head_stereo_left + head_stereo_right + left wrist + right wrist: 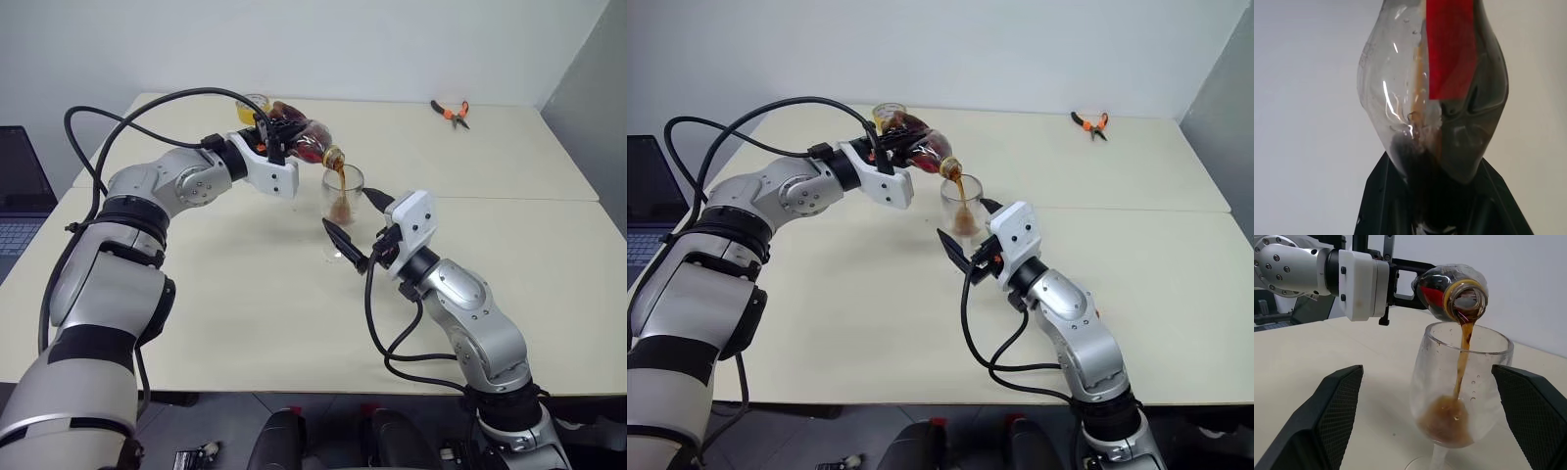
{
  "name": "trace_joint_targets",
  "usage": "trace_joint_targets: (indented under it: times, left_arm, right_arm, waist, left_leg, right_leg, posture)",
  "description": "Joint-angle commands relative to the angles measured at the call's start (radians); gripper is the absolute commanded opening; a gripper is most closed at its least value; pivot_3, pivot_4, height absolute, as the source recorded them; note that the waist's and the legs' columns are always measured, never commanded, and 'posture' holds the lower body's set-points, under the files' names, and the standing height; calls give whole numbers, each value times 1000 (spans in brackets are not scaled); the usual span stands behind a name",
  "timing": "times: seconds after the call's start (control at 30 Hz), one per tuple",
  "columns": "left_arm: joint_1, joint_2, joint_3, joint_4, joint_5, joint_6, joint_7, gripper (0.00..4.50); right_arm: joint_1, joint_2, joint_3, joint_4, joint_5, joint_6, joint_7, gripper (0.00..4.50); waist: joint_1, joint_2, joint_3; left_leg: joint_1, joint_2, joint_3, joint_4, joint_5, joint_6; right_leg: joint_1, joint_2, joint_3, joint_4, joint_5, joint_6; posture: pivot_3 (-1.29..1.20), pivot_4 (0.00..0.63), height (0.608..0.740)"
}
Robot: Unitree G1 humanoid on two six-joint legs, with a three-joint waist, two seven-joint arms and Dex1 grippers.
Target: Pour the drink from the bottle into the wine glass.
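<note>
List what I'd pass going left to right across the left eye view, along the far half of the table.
Laptop → left claw shut on the tilted bottle → glass catching the drink → pliers.

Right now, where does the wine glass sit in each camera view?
Left eye view: wine glass at centre, under the tilted bottle.
Right eye view: right of centre, just beyond the right claw.
Left wrist view: the bottle's body fills the middle; no glass.
Right wrist view: centre, between the open fingers.
Shared landmark: the bottle.
</note>
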Motion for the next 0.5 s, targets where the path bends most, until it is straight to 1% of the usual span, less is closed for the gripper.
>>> trace_joint_targets:
  times: [0.03,0.3,0.5]
  left_arm:
    - [-57,20,8,-5,-5,-4,30,634]
    - [-71,22,4,1,2,-3,40,634]
    - [-76,23,1,1,3,-6,42,634]
  right_arm:
    - [-10,9,-17,-14,-2,-16,-13,4500]
    - [12,-11,-50,-23,-8,-28,-34,4500]
    - [55,-21,-84,-79,25,-30,-21,4500]
  waist:
    - [0,0,0]
    - [0,0,0]
    - [0,0,0]
  left_leg:
    - [0,0,0,0,0,0]
    - [0,0,0,0,0,0]
    - [0,0,0,0,0,0]
  right_leg:
    - [0,0,0,0,0,0]
    - [0,0,0,0,0,0]
    - [0,0,0,0,0,0]
  posture:
    - [0,150,740]
    - [0,150,740]
    - [0,150,740]
